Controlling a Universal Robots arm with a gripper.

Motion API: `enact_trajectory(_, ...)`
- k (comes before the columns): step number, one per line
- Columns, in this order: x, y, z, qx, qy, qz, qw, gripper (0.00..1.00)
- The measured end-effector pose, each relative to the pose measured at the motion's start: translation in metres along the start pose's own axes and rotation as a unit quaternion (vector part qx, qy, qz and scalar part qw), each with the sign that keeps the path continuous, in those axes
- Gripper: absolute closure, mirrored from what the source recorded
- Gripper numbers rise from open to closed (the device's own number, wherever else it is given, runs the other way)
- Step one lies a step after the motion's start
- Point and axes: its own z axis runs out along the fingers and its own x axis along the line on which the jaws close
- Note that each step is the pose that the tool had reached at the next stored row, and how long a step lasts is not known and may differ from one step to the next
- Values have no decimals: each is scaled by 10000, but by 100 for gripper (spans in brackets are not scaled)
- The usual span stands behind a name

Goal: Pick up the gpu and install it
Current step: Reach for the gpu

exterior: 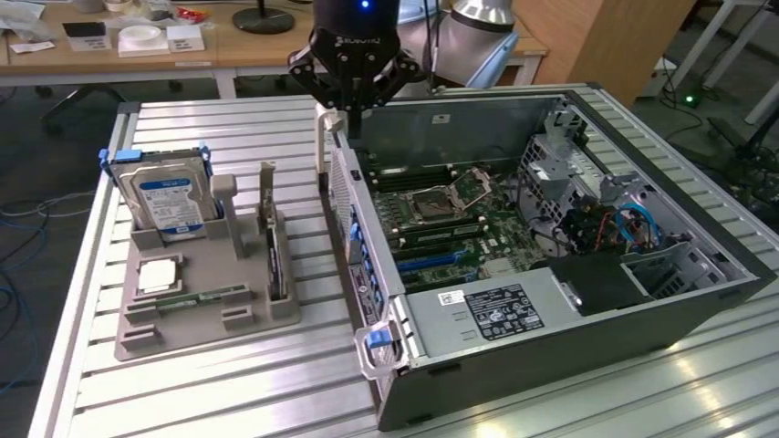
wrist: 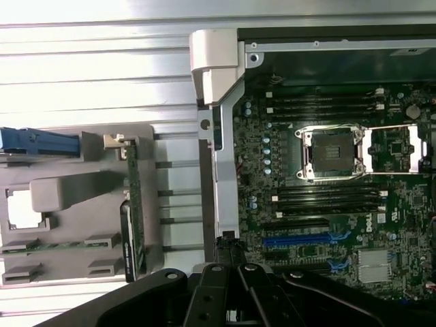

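The name Dell [wrist: 366,221] is printed in white on the motherboard [wrist: 409,245]. Fine white print is carried by the black label [exterior: 497,312] on the power supply [exterior: 429,321] and pale lettering by the gripper [exterior: 350,111] body, but neither can be read. The blue label [exterior: 171,205] on the hard drive [exterior: 152,173], at the exterior view's left, is likewise illegible.

I see a robotics lab: an open computer case [exterior: 548,358] lies on an aluminium slat table [exterior: 244,388], a wooden desk [exterior: 237,53] with small boxes [exterior: 144,38] stands at eleven o'clock of the exterior view, and loose cables [exterior: 22,215] lie on the floor [exterior: 49,146] at nine o'clock.
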Motion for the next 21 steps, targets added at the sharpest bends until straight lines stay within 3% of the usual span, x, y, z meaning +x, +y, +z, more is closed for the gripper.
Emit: enact_trajectory(21, 330, -25, -8, 0, 0, 0, 10000, 89)
